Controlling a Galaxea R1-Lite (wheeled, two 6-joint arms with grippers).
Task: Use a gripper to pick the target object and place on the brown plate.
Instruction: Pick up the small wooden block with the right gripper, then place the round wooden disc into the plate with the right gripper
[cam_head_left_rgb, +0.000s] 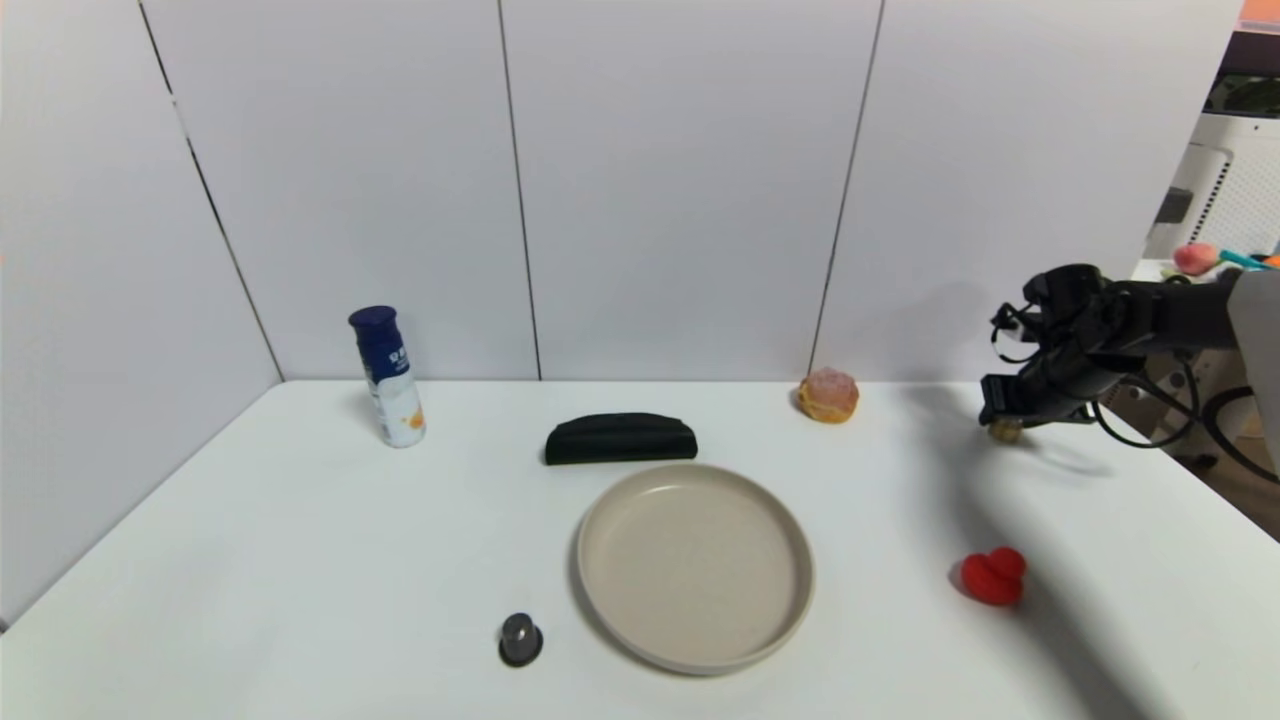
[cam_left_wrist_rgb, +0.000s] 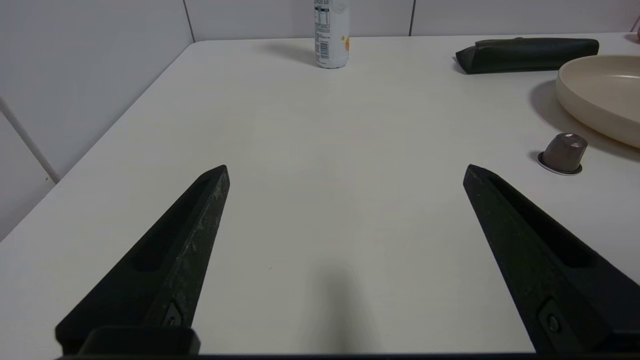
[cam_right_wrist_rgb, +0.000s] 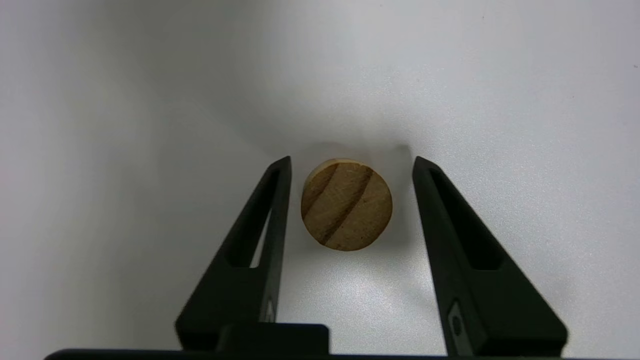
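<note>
Right gripper (cam_right_wrist_rgb: 350, 165) fingers apart around wooden cylinder (cam_right_wrist_rgb: 346, 205), untouched, far right of beige plate (cam_head_left_rgb: 612, 500); left gripper (cam_left_wrist_rgb: 345, 170) spread.

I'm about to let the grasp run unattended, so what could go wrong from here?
The right gripper straddles the wooden cylinder with jaws open and gaps on both sides; uneven closing could roll or nudge it. The cylinder sits far right of the brown plate, so a weak pinch could drop it on the way there. The left gripper rests idle.
</note>
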